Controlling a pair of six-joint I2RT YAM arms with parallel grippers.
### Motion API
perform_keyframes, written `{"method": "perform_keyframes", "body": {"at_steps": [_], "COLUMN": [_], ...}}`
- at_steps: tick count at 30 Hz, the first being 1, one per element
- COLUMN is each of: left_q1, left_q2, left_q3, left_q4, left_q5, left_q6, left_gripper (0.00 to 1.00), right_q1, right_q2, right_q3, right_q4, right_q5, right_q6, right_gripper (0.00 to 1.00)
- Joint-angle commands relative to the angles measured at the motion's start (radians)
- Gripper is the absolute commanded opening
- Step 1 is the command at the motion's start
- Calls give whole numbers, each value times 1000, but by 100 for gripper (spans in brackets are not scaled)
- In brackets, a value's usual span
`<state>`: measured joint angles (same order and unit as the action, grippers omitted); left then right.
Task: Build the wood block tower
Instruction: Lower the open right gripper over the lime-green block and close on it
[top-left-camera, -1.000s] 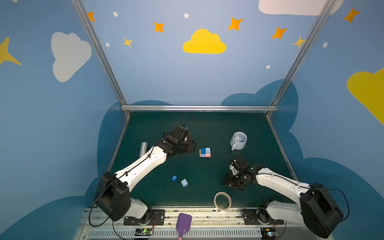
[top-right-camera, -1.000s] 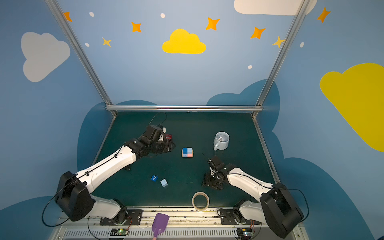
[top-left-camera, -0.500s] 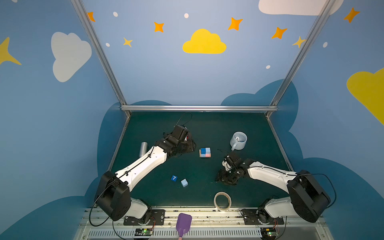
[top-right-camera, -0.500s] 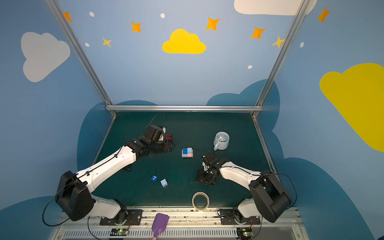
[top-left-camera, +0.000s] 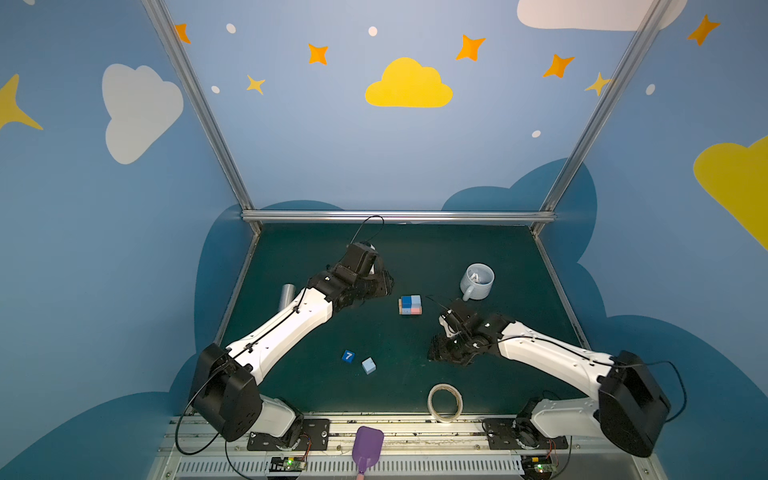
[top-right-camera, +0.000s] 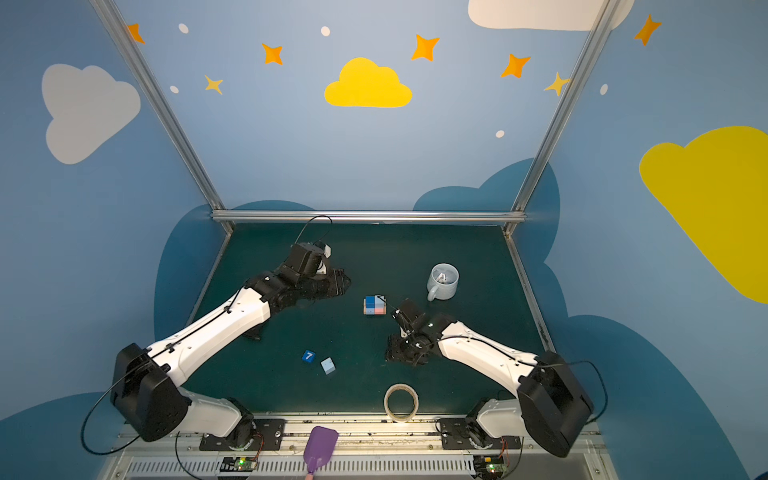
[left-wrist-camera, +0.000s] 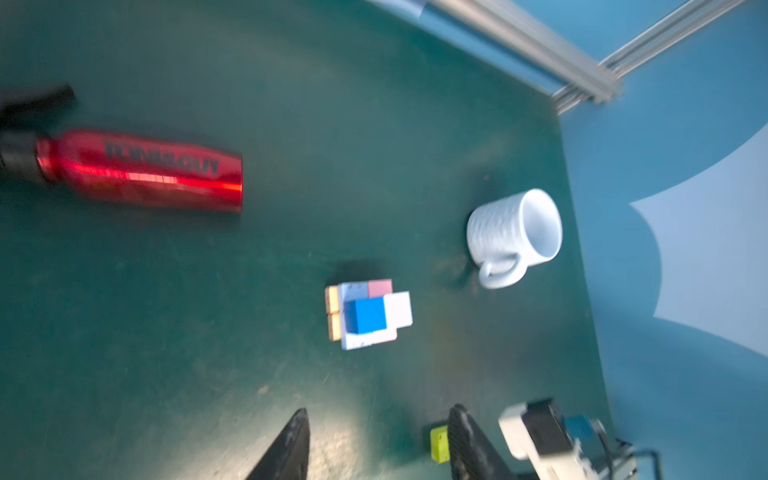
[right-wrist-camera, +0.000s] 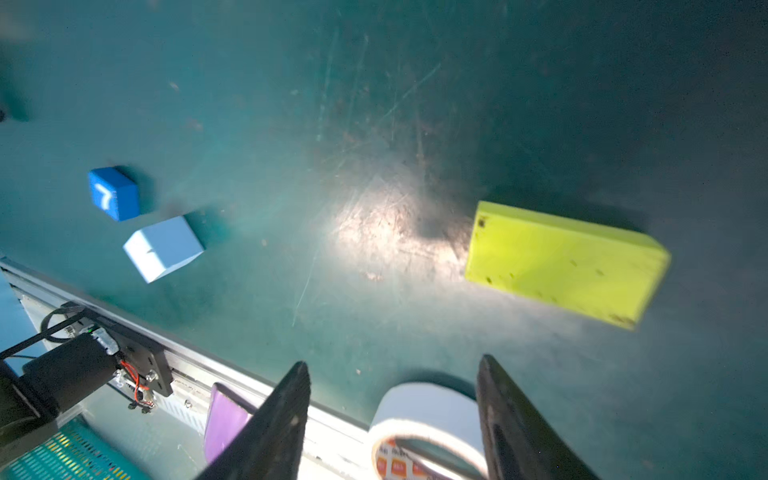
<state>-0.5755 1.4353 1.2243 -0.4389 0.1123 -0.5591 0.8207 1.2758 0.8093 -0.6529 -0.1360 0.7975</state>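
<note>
The part-built tower (top-left-camera: 410, 304) stood in the middle of the green bench (top-left-camera: 415, 257), between the two arms. It had orange pieces at the base, a pale blue and a pink piece over them, and two blue cubes, one dark and one pale, side by side on top (the left wrist view was blurred, so the lower layers are probably, not surely, as told). The left pincer (left-wrist-camera: 378, 415) hung near the tower, on its left in both top views, its jaws parted with nothing between them. The right pincer (right-wrist-camera: 393, 363) was low over the bench nearer the front edge, likewise released and empty. A yellow-green block (right-wrist-camera: 565, 266) lay flat on the bench just beyond its tips, untouched. The cube marked 7 (top-left-camera: 348, 356) and a light blue cube (top-left-camera: 368, 365) sat close together toward the front, well apart from the tower. A mug (top-left-camera: 478, 280) stood behind the right arm, a tape roll (top-left-camera: 444, 402) lay at the front edge, and a red bottle (left-wrist-camera: 137, 170) lay on its side.
</note>
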Motion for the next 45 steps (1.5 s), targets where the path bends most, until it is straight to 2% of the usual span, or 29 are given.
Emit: {"method": "perform_keyframes", "body": {"at_steps": [1, 6, 17, 38, 45], "left_q1": [0, 17, 32, 50, 56], "left_q2": [-40, -87, -108, -101, -100], "left_q3": [-30, -92, -117, -118, -121], "left_q4": [13, 23, 34, 17, 13], "left_q5": [-41, -95, -90, -105, -105], "left_q6": [23, 36, 28, 37, 40], "left_gripper": [54, 54, 54, 54, 54], "right_q1": [12, 13, 12, -14, -14], "right_q2": [-66, -94, 78, 248, 270], "right_q3": [11, -41, -22, 23, 47], "right_q4": [-159, -133, -73, 32, 14], "right_q5": [158, 209, 273, 266, 284], "right_q6": [56, 92, 97, 83, 80], "right_gripper": [63, 70, 78, 79, 73]}}
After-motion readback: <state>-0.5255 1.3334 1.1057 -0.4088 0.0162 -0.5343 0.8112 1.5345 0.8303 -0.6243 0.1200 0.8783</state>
